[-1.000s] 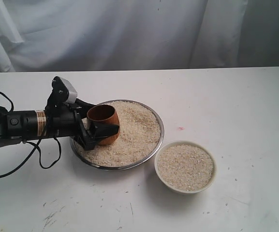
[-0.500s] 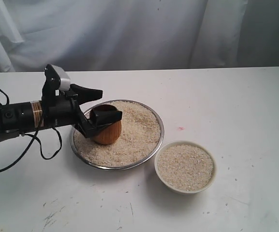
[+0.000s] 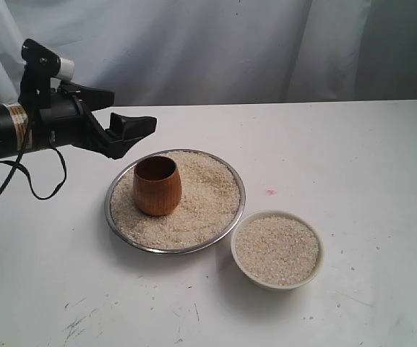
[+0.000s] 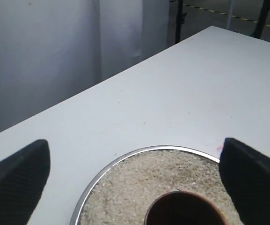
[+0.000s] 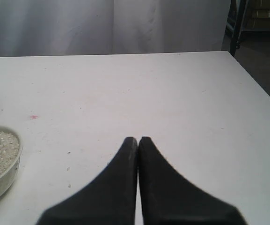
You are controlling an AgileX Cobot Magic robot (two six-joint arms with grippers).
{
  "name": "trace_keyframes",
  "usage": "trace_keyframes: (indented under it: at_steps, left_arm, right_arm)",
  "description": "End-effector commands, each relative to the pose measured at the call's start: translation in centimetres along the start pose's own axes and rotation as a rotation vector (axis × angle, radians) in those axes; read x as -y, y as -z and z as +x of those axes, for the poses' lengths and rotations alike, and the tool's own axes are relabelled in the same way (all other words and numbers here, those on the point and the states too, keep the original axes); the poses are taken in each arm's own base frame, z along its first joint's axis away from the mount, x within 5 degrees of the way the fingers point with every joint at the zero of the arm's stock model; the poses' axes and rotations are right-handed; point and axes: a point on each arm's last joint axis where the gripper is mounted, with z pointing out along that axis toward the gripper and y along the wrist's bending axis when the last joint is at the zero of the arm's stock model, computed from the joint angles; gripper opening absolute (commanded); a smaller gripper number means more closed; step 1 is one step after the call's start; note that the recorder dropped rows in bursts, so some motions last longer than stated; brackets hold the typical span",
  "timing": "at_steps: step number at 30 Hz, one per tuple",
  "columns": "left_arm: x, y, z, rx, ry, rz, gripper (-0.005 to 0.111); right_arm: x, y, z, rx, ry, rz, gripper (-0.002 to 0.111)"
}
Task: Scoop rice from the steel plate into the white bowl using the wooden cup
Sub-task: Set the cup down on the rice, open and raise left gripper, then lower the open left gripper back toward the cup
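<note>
- Shows left gripper point(image 3: 132, 108) spread wide, empty, above wooden cup point(image 3: 156, 189), not touching.
- Finds cup upright in rice point(image 3: 201, 195) on steel plate point(image 3: 175, 251).
- Shows right gripper point(image 5: 138, 140) clenched, empty, over table point(image 5: 172, 93).

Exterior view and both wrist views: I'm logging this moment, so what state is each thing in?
Reddish-brown wooden cup: upright on the pale rice grains, ungripped.
Shiny round steel plate: heaped with rice.
Small cream-white bowl: filled with rice nearly to its rim.
Left gripper: open, empty, raised beside the plate.
Right gripper: shut, empty.
</note>
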Motion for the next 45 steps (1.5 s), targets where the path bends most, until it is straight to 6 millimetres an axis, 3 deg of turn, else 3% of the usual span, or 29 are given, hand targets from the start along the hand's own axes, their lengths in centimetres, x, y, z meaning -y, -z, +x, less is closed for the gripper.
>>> trace_keyframes:
  at_steps: [1,6,9,11,13,16,19,23,28,45]
  left_arm:
    - [0.0,0.7,-0.9,-0.002,-0.001,-0.035,0.091]
    - [0.4,1.0,0.1,-0.068,-0.154,0.037,0.091]
    - [-0.5,2.7,0.1,0.105,-0.150,0.118,0.091]
    - [-2.1,4.4,0.8,0.262,-0.163,0.183,0.091]
    - [-3.8,5.0,3.0,0.247,-0.126,0.216,0.091]
    - [-4.6,3.7,6.3,0.177,-0.083,0.247,0.091]
    - [-4.0,1.8,9.3,0.097,-0.145,0.367,0.091]
    - [-3.4,0.5,10.9,0.070,-0.099,0.406,0.091]
    - [-3.3,0.0,11.7,0.060,-0.073,0.411,0.091]
    - [-3.5,-0.1,11.5,0.076,-0.047,0.378,0.091]
  right_arm:
    - [0.0,-0.1,0.1,-0.003,-0.001,-0.001,0.000]
    - [0.0,-0.1,0.1,-0.003,-0.001,-0.001,0.000]
    - [0.0,-0.1,0.1,-0.003,-0.001,-0.001,0.000]
    - [0.0,-0.1,0.1,-0.003,-0.001,-0.001,0.000]
    - [0.0,-0.1,0.1,-0.003,-0.001,-0.001,0.000]
    - [0.0,-0.1,0.1,-0.003,-0.001,-0.001,0.000]
    - [0.0,-0.1,0.1,-0.003,-0.001,-0.001,0.000]
    - [0.0,-0.1,0.1,-0.003,-0.001,-0.001,0.000]
    - [0.0,-0.1,0.1,-0.003,-0.001,-0.001,0.000]
    - [0.0,-0.1,0.1,-0.003,-0.001,-0.001,0.000]
